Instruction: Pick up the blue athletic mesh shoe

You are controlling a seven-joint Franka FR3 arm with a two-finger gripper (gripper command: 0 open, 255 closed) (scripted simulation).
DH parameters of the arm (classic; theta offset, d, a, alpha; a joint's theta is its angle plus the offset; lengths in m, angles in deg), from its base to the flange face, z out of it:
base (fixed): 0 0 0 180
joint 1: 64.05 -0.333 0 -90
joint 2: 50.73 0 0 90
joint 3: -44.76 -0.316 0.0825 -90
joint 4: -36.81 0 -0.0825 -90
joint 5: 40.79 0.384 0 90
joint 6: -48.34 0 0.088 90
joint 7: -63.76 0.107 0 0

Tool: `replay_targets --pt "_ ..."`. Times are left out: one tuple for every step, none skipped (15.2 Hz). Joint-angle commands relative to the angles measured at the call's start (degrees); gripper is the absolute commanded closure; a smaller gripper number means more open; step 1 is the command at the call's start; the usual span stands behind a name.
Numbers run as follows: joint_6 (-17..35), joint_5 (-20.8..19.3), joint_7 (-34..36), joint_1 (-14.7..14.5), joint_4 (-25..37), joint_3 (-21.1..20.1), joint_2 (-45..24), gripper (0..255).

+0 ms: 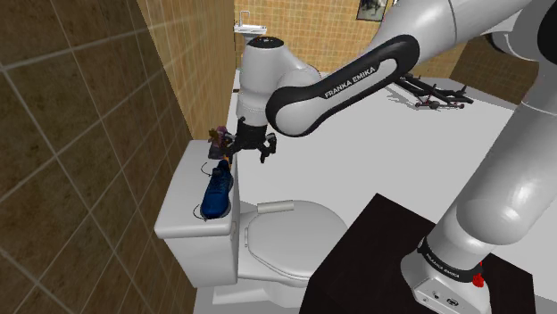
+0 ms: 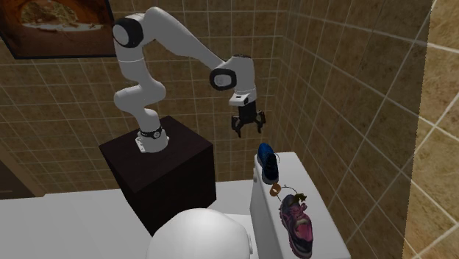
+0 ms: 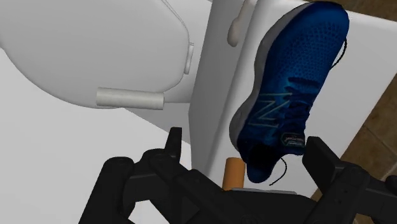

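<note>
Claw (image 3: 245, 145) wide open — above blue shoe (image 3: 289, 83)

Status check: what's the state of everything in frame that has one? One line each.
blue shoe, lying on the tank lid, not held
end effector, open, above the blue shoe, touching nothing
purple shoe, lying on the same tank lid, untouched
toilet lid, down
white roll, lying on its side by the toilet lid

Open air above the blue shoe (image 1: 217, 192); tiled wall (image 1: 80, 134) just beside, pink shoe (image 2: 296, 224) near
</note>
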Motion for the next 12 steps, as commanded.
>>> replay_targets --pt "0.4 -5.1 6.7 -1.0 3.4 0.0 -5.4 0" --pt "0.2 -7.4 9.5 -1.8 5.5 0.4 -8.1 0" --pt "0.0 -9.4 12.1 -2.9 7.6 1.1 -10.7 0" --pt "-0.3 -11.2 14.5 -4.0 9.7 1.8 -13.3 0" --pt "-0.6 -12.8 16.7 -5.2 12.0 2.6 -15.8 0" --pt "-1.0 -14.2 18.7 -6.3 14.4 3.4 -18.3 0" --pt "-1.5 -15.5 20.5 -7.5 16.8 4.2 -20.7 0" --pt "-2.0 -16.5 22.2 -8.7 19.3 5.1 -23.2 0" --pt "-2.4 -17.1 23.3 -9.6 21.4 5.8 -25.1 0" --pt "-1.8 -17.5 23.6 -9.8 21.2 6.1 -25.5 0" --pt "-1.3 -17.8 23.9 -9.9 21.1 6.3 -25.9 0" --pt "-0.8 -18.2 24.3 -10.1 21.0 6.5 -26.4 0"
